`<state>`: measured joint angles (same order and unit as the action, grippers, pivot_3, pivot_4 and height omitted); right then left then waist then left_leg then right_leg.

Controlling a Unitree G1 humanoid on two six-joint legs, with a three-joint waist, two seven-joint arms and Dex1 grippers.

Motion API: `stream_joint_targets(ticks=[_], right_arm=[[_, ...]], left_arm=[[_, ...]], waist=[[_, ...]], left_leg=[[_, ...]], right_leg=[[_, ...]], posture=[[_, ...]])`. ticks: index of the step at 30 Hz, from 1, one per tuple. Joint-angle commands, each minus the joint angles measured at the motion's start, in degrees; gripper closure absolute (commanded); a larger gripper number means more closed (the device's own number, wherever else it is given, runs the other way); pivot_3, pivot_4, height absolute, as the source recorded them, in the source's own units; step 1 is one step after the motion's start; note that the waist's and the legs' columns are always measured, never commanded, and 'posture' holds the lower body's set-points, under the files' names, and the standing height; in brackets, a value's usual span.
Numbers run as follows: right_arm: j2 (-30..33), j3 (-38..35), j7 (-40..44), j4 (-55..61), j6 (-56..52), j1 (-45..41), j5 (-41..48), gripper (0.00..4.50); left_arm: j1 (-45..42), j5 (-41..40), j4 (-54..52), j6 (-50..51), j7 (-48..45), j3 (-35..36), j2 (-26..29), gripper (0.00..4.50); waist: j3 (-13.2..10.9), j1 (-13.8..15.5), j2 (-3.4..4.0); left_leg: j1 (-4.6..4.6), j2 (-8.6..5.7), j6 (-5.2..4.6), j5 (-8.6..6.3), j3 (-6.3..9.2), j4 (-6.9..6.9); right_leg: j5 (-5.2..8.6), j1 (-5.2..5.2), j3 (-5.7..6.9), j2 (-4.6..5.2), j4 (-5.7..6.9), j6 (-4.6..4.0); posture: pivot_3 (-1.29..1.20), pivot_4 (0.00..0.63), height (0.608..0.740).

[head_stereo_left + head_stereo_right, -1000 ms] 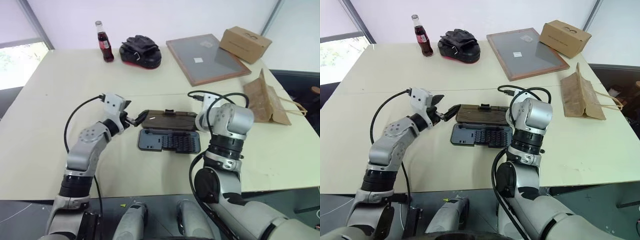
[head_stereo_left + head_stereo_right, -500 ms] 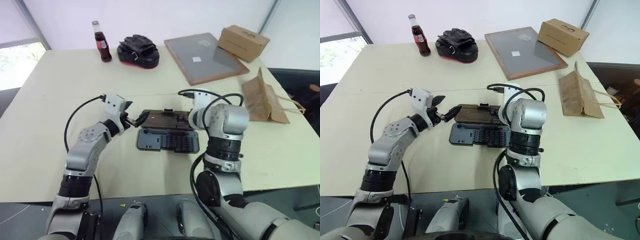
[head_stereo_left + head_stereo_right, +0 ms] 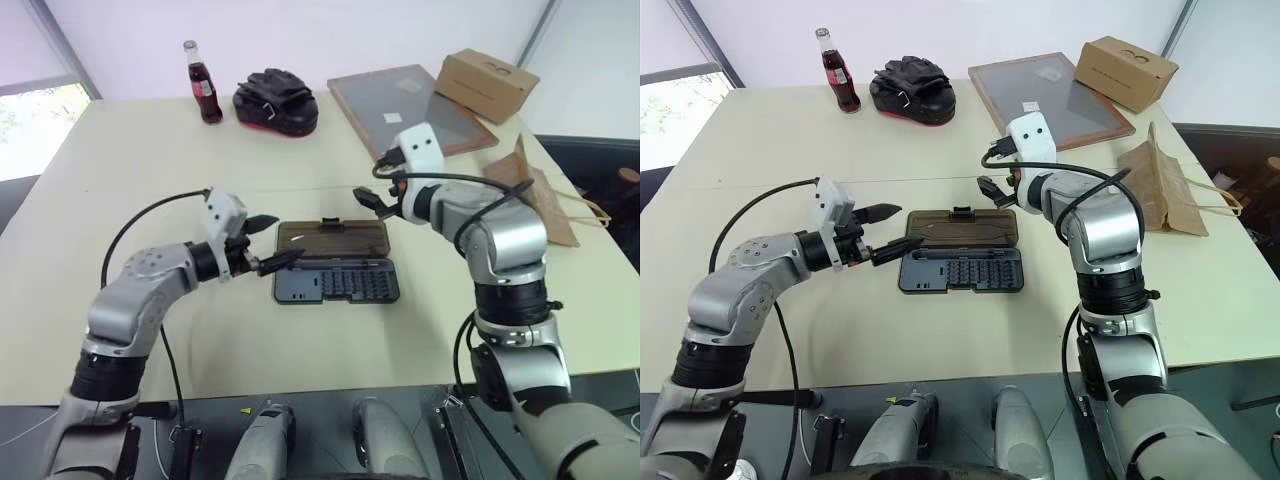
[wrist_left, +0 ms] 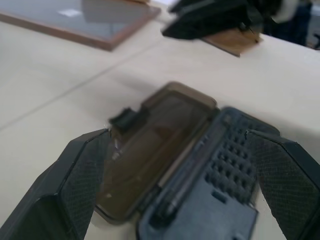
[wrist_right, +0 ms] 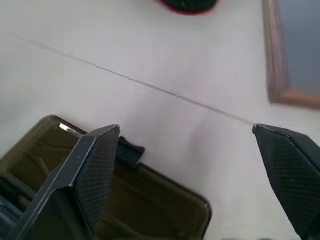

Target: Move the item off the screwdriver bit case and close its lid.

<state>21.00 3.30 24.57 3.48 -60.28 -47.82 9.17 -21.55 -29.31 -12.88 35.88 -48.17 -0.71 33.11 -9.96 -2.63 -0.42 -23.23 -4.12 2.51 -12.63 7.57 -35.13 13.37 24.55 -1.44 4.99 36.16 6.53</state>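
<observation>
On the pale cream table (image 3: 120,170), near its middle, the oblong dark grey-black plastic screwdriver bit case (image 3: 338,283) lies open with its rows of bit slots facing up. Its translucent smoky-brown hinged lid (image 3: 333,240) is folded back flat on the far side of the case, the small latch tab at its far edge. Nothing rests on the case or lid. The flat, creased brown kraft paper bag (image 3: 532,196) with twisted loop handles lies well apart, near the table's right edge. The left gripper (image 3: 265,243) hovers just left of the case, its two black fingers spread wide and holding nothing. The right gripper (image 3: 372,196) hangs above the lid's far right corner, fingers likewise spread and empty. Along the far side stand a dark glass cola bottle (image 3: 203,81), a black-and-red bundle (image 3: 276,100), a wood-framed grey board (image 3: 408,108) and a brown cardboard box (image 3: 488,84).
</observation>
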Motion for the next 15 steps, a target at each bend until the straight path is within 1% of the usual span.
stream_joint_targets(ticks=[1, 4, 9, 10, 11, 15], right_arm=[[1.8, 1.8, 2.6, -2.2, 6.4, -1.0, -0.8, 0.07], [2.4, 2.5, 3.4, -4.8, 9.7, -1.5, -1.4, 0.07], [1.9, 2.8, 3.9, -6.3, 11.7, -1.6, -1.5, 0.07], [1.9, 2.8, 3.9, -6.4, 11.9, -1.4, -1.5, 0.0], [1.7, 2.9, 3.9, -6.4, 12.1, -1.4, -1.5, 0.0], [1.5, 3.2, 4.0, -6.4, 12.4, -1.2, -1.6, 0.0]], left_arm=[[1.3, 1.3, -1.5, -2.0, -3.7, -2.2, 2.3, 0.0], [1.9, 3.3, 0.1, -4.3, -5.1, -3.7, 2.9, 0.0], [1.7, 4.5, 1.3, -6.2, -5.7, -4.5, 2.0, 0.0], [1.6, 4.6, 1.3, -6.4, -5.7, -4.6, 1.7, 0.56], [1.6, 4.7, 1.2, -6.6, -5.7, -4.6, 1.6, 0.88], [1.8, 4.9, 0.9, -7.2, -5.8, -4.6, 1.3, 2.89]], waist=[[0.0, 0.0, 0.0], [0.0, 0.1, -0.01], [0.0, 0.2, -0.01], [0.0, 0.2, 0.0], [0.0, 0.2, -0.01], [0.0, 0.2, 0.0]], left_leg=[[0.0, 0.0, 0.0, 0.0, 0.0, 0.0], [-0.01, 0.0, 0.0, 0.0, 0.01, -0.01], [-0.03, 0.01, 0.0, 0.0, 0.02, -0.01], [-0.03, 0.01, 0.0, 0.0, 0.03, -0.01], [-0.03, 0.01, 0.0, 0.0, 0.03, -0.01], [-0.02, 0.01, 0.0, 0.0, 0.04, -0.01]], right_leg=[[0.0, 0.0, 0.0, 0.0, 0.0, 0.0], [0.0, 0.0, 0.0, 0.0, 0.0, 0.0], [0.0, 0.0, 0.0, 0.02, -0.02, 0.0], [0.0, 0.0, 0.0, 0.02, -0.02, 0.0], [0.0, 0.0, 0.0, 0.02, -0.02, 0.0], [0.0, 0.01, 0.0, 0.02, -0.02, 0.0]], posture=[[0.0, 0.15, 0.74], [0.0, 0.15, 0.74], [0.0, 0.15, 0.74], [0.0, 0.15, 0.74], [0.0, 0.15, 0.74], [0.0, 0.15, 0.74]])
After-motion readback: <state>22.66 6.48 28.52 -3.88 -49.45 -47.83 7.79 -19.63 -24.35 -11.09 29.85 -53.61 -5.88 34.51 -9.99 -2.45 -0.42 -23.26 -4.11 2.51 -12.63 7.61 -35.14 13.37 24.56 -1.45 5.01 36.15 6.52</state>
